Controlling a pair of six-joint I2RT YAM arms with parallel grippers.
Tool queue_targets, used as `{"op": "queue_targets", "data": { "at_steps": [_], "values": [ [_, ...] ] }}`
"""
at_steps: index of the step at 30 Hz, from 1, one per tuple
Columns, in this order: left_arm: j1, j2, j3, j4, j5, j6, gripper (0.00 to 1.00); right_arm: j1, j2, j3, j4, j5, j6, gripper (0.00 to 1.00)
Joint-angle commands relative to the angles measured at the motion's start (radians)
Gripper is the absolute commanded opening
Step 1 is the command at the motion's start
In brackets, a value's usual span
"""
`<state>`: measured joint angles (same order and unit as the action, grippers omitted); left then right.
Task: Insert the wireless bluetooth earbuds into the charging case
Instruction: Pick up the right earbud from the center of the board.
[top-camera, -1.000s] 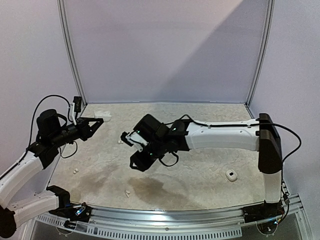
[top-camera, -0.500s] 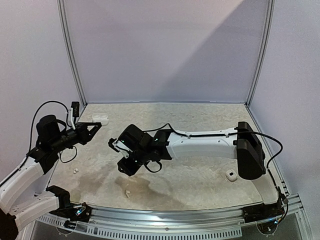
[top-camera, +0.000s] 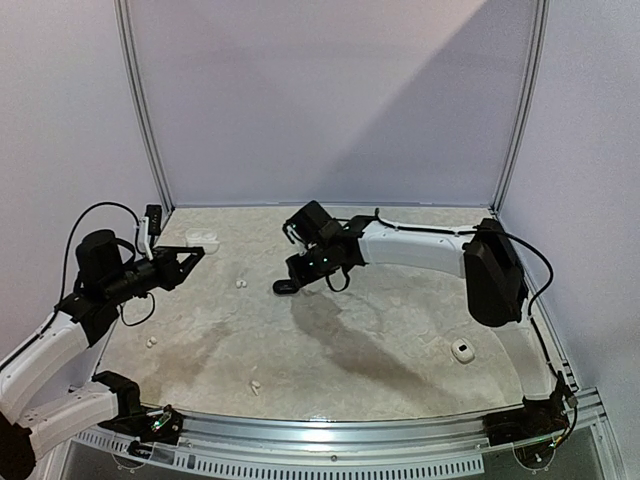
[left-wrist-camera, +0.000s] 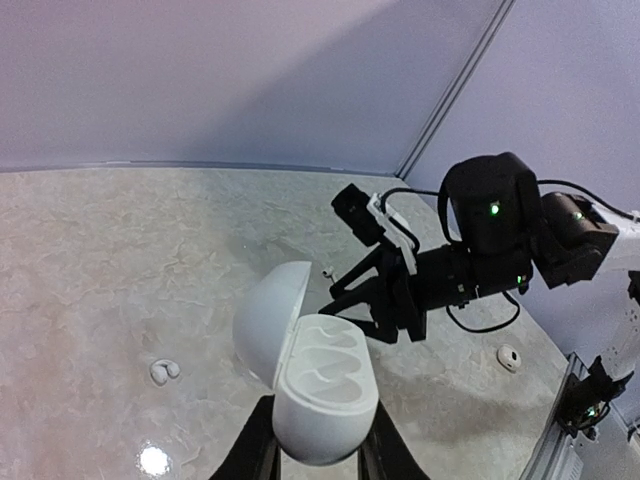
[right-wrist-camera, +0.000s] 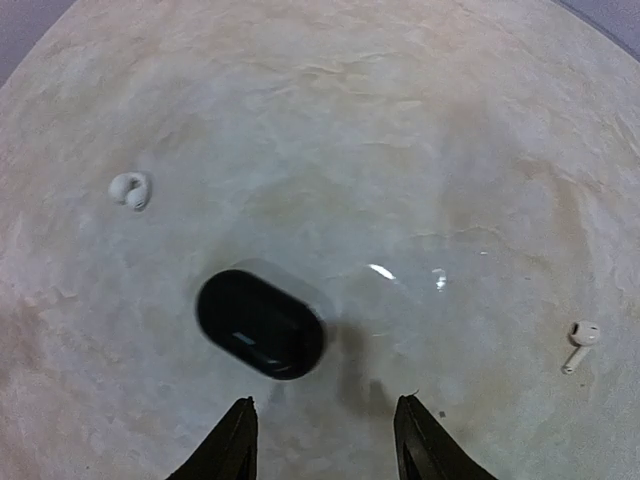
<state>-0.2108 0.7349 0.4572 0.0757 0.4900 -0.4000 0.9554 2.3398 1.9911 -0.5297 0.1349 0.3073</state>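
While the right arm (top-camera: 420, 250) swung toward the far side of the bench (top-camera: 400, 330): its right hand (right-wrist-camera: 325, 445) finished with fingers apart and empty, a black case (right-wrist-camera: 260, 323) just ahead of them.
Left hand (left-wrist-camera: 318, 455): clamped on the open white case (left-wrist-camera: 318, 385), both sockets bare, as before.
Earbuds: one white bud (right-wrist-camera: 130, 190) ahead-left of the right hand, a stemmed bud (right-wrist-camera: 578, 343) to its right; none inserted.
Meaning: likely a fresh search; nothing gained yet.

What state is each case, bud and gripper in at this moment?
white case: open, wells look empty, held off the table
black case: flat on the table, looks closed, ungripped
second white case: on the table, looks closed
round bud: loose on the table
stemmed bud: loose on the table
left gripper: shut on white case
right gripper: open, over black case
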Motion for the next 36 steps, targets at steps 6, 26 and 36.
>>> {"op": "queue_targets", "data": {
  "at_steps": [6,26,36],
  "values": [
    [0.014,0.044,0.028,-0.014,0.013,0.035,0.0,-0.062,0.035,0.047,0.007,-0.006,-0.02,0.49],
    [0.014,0.097,0.058,0.005,0.076,0.09,0.0,-0.061,0.121,0.104,0.052,-0.112,-0.054,0.55],
    [0.059,0.094,0.19,-0.215,-0.053,0.146,0.0,-0.065,0.018,0.072,0.043,-0.068,-0.125,0.56]
  ]
}}
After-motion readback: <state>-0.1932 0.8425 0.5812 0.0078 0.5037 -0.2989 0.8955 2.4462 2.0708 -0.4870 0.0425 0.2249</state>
